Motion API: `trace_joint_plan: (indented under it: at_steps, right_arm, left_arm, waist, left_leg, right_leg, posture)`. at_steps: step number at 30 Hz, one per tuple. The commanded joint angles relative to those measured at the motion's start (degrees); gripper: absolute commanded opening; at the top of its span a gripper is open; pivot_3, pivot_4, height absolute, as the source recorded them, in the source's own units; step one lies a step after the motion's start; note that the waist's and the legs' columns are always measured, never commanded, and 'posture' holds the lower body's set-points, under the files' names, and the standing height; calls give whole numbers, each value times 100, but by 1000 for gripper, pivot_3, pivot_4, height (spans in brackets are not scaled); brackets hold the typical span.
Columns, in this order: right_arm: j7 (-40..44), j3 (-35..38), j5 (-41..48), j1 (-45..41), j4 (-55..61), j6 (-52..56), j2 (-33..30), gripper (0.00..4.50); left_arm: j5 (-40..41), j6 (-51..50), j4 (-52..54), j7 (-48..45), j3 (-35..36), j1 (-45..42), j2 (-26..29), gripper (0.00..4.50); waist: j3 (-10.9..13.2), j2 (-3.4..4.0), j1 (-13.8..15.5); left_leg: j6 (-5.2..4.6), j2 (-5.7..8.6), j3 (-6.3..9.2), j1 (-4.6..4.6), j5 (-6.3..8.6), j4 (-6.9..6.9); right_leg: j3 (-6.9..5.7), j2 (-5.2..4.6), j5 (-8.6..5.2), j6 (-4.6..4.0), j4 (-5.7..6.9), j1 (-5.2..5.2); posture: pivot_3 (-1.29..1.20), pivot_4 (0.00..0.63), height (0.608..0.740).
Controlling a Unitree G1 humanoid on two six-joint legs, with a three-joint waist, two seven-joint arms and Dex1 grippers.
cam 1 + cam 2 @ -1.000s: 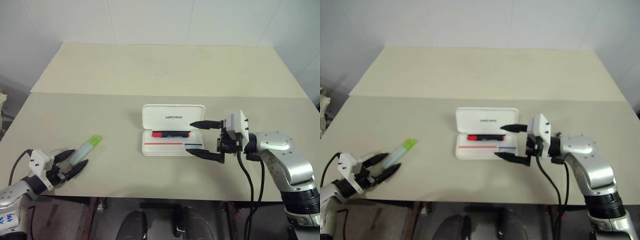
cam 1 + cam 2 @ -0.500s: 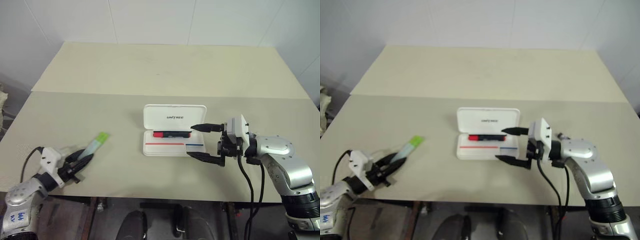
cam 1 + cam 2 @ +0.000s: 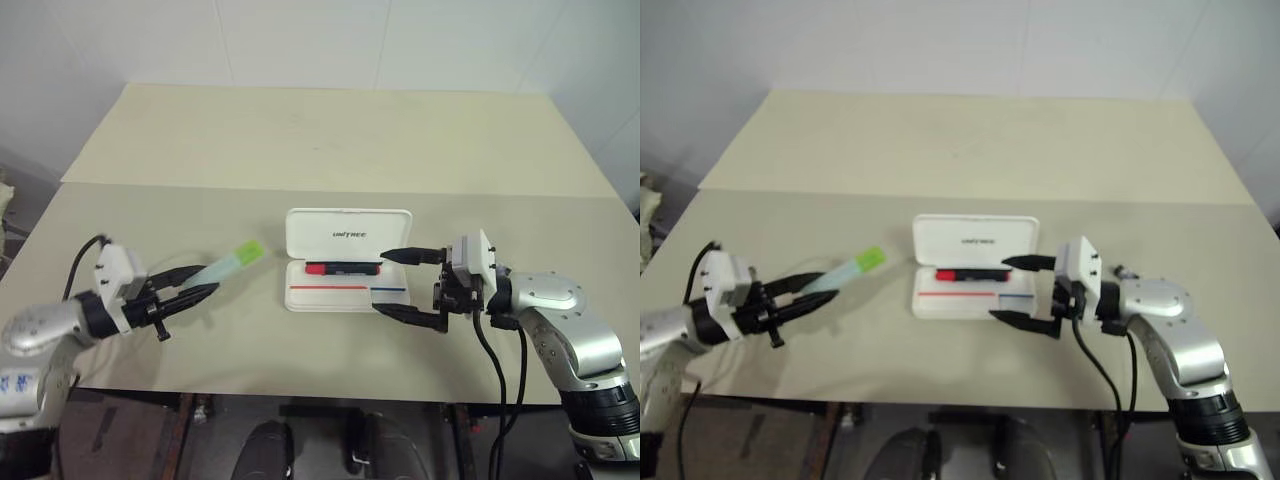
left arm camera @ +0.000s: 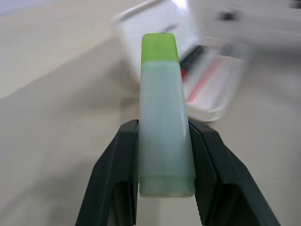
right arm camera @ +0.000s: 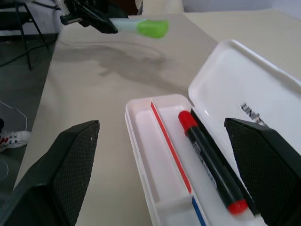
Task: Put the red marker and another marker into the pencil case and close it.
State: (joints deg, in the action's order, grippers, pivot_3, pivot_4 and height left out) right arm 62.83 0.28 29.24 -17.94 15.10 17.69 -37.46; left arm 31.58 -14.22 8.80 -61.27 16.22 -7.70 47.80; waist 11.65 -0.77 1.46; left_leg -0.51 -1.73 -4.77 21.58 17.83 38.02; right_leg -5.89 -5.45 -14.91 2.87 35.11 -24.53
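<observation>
Left eye view: pencil case [image 3: 347, 262] lies open mid-table with red marker [image 3: 342, 268] in its tray; right gripper [image 3: 409, 284], spread wide, brackets its end, apparently bracing it. Left wrist view: left gripper [image 4: 164, 155] pinches green highlighter [image 4: 162, 113], lime end toward the case, likely for insertion.

A pale beige surface [image 3: 330, 140] runs from the near edge to the far wall, with a straight seam [image 3: 200, 187] crossing it from left to right. Behind it stands a white tiled wall [image 3: 300, 40] with thin joints. Beneath the near edge lies a dark floor [image 3: 300, 440]. The light is even and soft.
</observation>
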Motion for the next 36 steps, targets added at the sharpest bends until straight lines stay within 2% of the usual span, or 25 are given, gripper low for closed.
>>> trace_joint_plan:
  at_steps: [1, 7, 14, 26, 36]
  right_arm:
    - [-248, 130, 90, 45, 453, 99, -3, 4500]
    - [-673, 239, 100, 242, 832, 286, -24, 4500]
    - [-1018, 807, 215, 831, 1413, 529, -335, 4500]
    - [-1053, 1383, 472, 1667, 1898, 657, -686, 4500]
    - [-1280, 1435, 605, 1815, 2125, 683, -664, 4500]
  left_arm:
    - [204, -366, 173, -421, -461, -555, 146, 1034]
    - [-146, -401, -168, -817, -1283, -1405, -43, 1034]
    - [-1107, 480, -1464, -1034, -2270, -2194, -820, 1034]
    - [-1952, 1339, -2754, -804, -2790, -2846, -1897, 1034]
    - [-2155, 1560, -3179, -803, -2835, -2902, -2116, 1034]
  waist:
    - [0, 0, -11]
    - [1, -1, -37]
    - [2, -3, 4]
    - [4, -10, 1]
    - [4, -11, -3]
  left_leg:
    - [-3, 0, -4, 0, 0, 0]
    - [-3, -4, -23, 5, 0, -2]
    - [-16, -1, -45, -4, 2, 12]
    - [-29, 2, -49, -4, 5, 22]
    - [-31, 2, -48, -5, 4, 26]
  right_leg:
    - [2, 0, 2, 3, -2, 0]
    - [-3, 13, 4, 8, -6, -6]
    - [-5, 17, 12, 24, 0, -5]
    - [0, 15, 17, 32, 2, -2]
    - [2, 12, 19, 36, 3, -1]
  posture:
    - [0, 150, 740]
    - [0, 150, 740]
    - [0, 150, 740]
    - [0, 150, 740]
    - [0, 150, 740]
